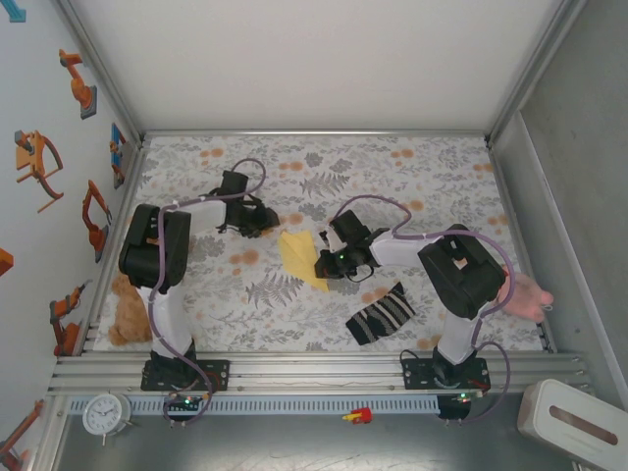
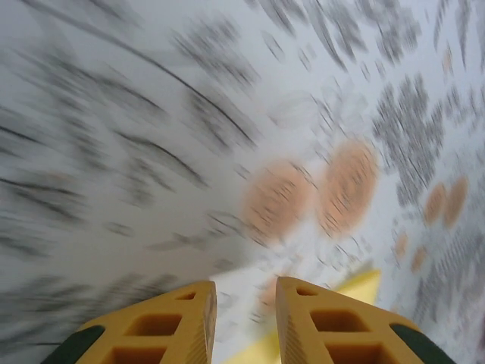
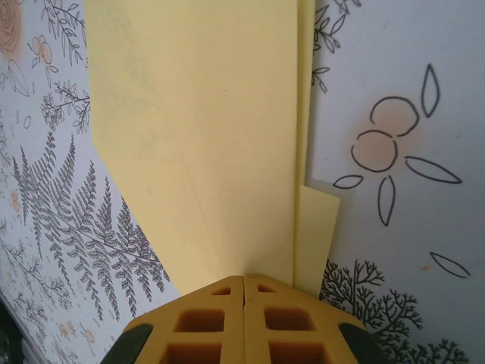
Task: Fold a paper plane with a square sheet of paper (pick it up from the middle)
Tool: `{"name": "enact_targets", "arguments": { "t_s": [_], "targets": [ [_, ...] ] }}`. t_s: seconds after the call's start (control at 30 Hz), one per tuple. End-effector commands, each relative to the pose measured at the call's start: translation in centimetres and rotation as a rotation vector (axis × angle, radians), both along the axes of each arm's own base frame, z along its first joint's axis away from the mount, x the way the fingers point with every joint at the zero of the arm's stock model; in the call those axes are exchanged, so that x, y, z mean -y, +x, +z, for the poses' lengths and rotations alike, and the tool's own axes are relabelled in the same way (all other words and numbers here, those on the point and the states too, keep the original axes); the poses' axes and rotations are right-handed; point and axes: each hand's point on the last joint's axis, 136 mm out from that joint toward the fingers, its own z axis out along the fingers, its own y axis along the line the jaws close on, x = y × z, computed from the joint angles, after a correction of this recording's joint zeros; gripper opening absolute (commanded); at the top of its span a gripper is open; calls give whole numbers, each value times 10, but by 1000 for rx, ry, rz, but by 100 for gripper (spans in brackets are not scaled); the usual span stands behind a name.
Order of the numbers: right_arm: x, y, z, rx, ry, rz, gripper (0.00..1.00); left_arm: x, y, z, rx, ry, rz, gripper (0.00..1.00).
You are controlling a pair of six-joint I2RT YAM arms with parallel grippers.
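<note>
The square sheet of paper [image 1: 294, 251] is pale yellow and lies folded into a pointed, kite-like shape at the middle of the floral table. In the right wrist view the paper [image 3: 204, 136] shows a long lengthwise crease, with a narrow flap sticking out on the right. My right gripper [image 1: 327, 265] [image 3: 244, 276] is shut, its tips resting on the paper's near end with nothing between them. My left gripper [image 1: 265, 221] [image 2: 244, 287] is open just left of the paper's far corner and empty. That view is motion-blurred, and a corner of the paper [image 2: 360, 284] shows behind the right finger.
A black-and-white striped sock [image 1: 381, 314] lies right of the paper, near the right arm's base. A brown plush toy [image 1: 126, 312] sits at the left edge and a pink object [image 1: 525, 292] at the right edge. Metal frame rails border the table.
</note>
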Motion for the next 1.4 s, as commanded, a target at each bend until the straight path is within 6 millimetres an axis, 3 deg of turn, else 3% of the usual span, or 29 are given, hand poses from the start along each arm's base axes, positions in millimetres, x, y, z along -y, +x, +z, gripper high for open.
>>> {"name": "enact_targets", "arguments": {
  "t_s": [0.0, 0.1, 0.2, 0.37, 0.57, 0.7, 0.9, 1.07, 1.2, 1.37],
  "targets": [
    [19, -12, -20, -59, -93, -52, 0, -16, 17, 41, 127, 25, 56, 29],
    [-6, 13, 28, 45, 60, -84, 3, -14, 11, 70, 173, -40, 98, 34],
    [-13, 33, 63, 146, 139, -125, 13, -19, -2, 86, 200, -73, 142, 39],
    [1, 53, 63, 196, 127, -185, 31, -29, -29, 94, 206, -111, 205, 50],
    [-10, 61, 54, 173, 156, -137, 34, -30, -55, 87, 173, -161, 234, 59],
    [-25, 57, 52, 149, 213, -62, 34, -29, -65, 82, 158, -169, 236, 60],
    [-31, 55, 40, 123, 214, -11, 31, -24, -70, 81, 149, -177, 216, 61],
    [-36, 57, 39, 125, 229, 9, 15, -19, -72, 84, 149, -182, 197, 61],
    [-41, 63, 60, 168, 294, -5, 3, -11, -75, 88, 154, -198, 172, 61],
    [-40, 77, 110, 222, 463, -65, 0, 12, -83, 113, 211, -299, 96, 63]
  ]
}}
